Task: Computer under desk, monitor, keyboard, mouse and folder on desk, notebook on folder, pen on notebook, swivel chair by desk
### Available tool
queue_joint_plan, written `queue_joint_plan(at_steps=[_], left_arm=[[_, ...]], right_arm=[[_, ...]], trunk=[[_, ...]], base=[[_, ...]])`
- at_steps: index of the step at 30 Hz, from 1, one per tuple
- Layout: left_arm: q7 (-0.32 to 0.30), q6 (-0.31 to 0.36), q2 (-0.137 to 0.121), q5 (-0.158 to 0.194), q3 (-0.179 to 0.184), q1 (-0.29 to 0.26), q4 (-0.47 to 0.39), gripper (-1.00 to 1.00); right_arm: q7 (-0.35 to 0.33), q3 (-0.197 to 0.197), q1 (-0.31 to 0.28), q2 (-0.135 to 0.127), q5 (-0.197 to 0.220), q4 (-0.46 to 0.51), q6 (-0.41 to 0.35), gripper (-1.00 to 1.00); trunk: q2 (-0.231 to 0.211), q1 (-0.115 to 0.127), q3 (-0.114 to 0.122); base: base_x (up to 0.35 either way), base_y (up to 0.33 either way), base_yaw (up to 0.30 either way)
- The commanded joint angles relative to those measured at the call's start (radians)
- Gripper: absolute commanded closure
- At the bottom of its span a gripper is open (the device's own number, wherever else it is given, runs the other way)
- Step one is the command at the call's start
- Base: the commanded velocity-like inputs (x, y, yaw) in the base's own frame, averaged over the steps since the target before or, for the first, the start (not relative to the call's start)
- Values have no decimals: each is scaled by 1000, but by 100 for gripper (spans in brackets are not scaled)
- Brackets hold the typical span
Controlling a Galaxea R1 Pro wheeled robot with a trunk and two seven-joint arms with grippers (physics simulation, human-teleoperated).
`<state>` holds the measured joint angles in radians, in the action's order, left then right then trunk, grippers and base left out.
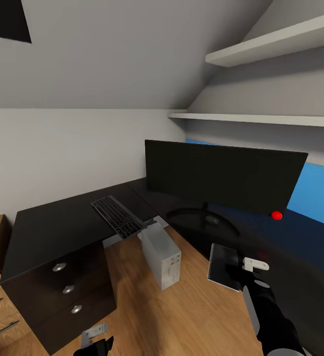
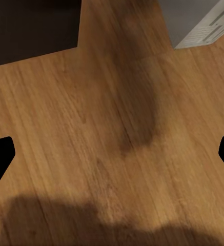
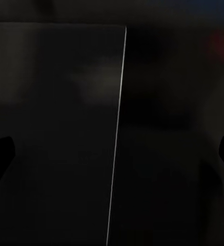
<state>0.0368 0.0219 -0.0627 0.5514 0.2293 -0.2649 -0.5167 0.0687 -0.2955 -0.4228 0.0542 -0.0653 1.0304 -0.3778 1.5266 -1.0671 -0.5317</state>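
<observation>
Black desk (image 1: pixel 58 227) carries your keyboard (image 1: pixel 116 216), monitor (image 1: pixel 221 178) and notebook (image 1: pixel 222 266); both grippers, left (image 2: pixel 112 154) and right (image 3: pixel 112 154), gape empty.

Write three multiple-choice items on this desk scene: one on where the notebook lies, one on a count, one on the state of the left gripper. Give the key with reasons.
1. Where does the notebook lie?
A. on the desk edge in front of the monitor, by the right gripper
B. on the floor beside the computer
C. on the keyboard

2. How many round silver knobs show on the black drawers?
A. one
B. three
C. five

3. How does the left gripper stand?
A. shut on the notebook
B. shut on the keyboard
C. open and empty over the wooden floor

Key: 1 A, the head view shows the notebook on the black top near the monitor's stand. 2 B, three knobs sit one above another. 3 C, the left wrist view shows the fingertips far apart with bare floor between.
</observation>
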Motion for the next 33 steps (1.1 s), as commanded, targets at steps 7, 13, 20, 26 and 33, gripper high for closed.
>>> queue_joint_plan(at_steps=[7, 13, 20, 26, 33], left_arm=[[4, 2, 2, 10, 7, 0, -2, -100], [5, 3, 3, 10, 7, 0, -1, -100], [5, 3, 4, 9, 7, 0, 13, -100], [5, 3, 4, 9, 7, 0, 18, -100], [5, 3, 4, 9, 7, 0, 19, -100]], right_arm=[[-1, -2, 0, 1, -5, -21, -6, -100], [-2, -2, 0, 1, -4, -20, -6, -100], [-3, -2, 0, 1, -4, -19, -6, -100], [-3, -2, 0, 1, -4, -18, -6, -100], [-3, -2, 0, 1, -4, -18, -6, -100]], trunk=[[-42, 23, 18], [-84, 46, 36], [-133, 73, 58], [-175, 96, 77], [-224, 123, 99]], base=[[0, 0, 0], [0, 0, 0], [0, 0, 0], [0, 0, 0], [0, 0, 0]])
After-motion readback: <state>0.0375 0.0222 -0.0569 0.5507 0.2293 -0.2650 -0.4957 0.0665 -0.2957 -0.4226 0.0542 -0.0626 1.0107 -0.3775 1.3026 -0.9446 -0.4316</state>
